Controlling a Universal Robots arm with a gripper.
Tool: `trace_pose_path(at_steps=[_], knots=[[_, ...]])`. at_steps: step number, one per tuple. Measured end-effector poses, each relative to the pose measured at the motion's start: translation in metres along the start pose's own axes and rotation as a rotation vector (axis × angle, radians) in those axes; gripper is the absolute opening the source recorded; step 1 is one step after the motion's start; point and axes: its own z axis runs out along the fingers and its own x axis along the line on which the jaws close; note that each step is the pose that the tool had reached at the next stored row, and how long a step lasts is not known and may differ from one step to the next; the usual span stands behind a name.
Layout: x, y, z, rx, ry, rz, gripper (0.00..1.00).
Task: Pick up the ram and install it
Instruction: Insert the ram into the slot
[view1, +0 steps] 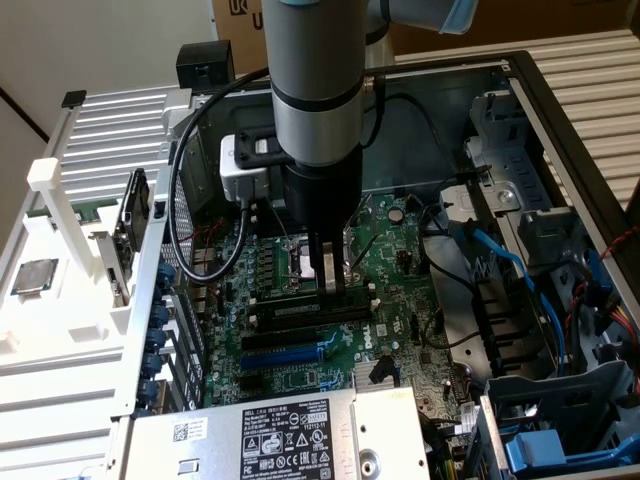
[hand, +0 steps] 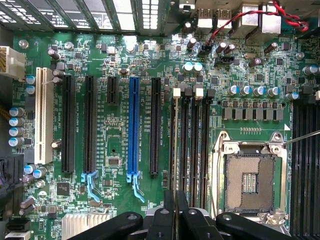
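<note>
Green board (hand: 120, 125) below; gripper (hand: 175, 217) pinched narrow on the ram (hand: 173, 150), held edge-on, prob. so it lines up w/ the memory slots (hand: 196, 150) right under it.

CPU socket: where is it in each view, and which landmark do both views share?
Exterior view: the socket sits mid-picture, partly behind the arm.
Wrist view: the socket lies beside the memory slots, on the side away from the blue slot.
Shared landmark: the blue slot.
</note>
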Motion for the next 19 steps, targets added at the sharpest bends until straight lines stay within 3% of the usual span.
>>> trace_pose_path(at_steps=[19], knots=[[0.0001,0.0000,0.0015,0.0000,0.0000,0.000,0.13]])
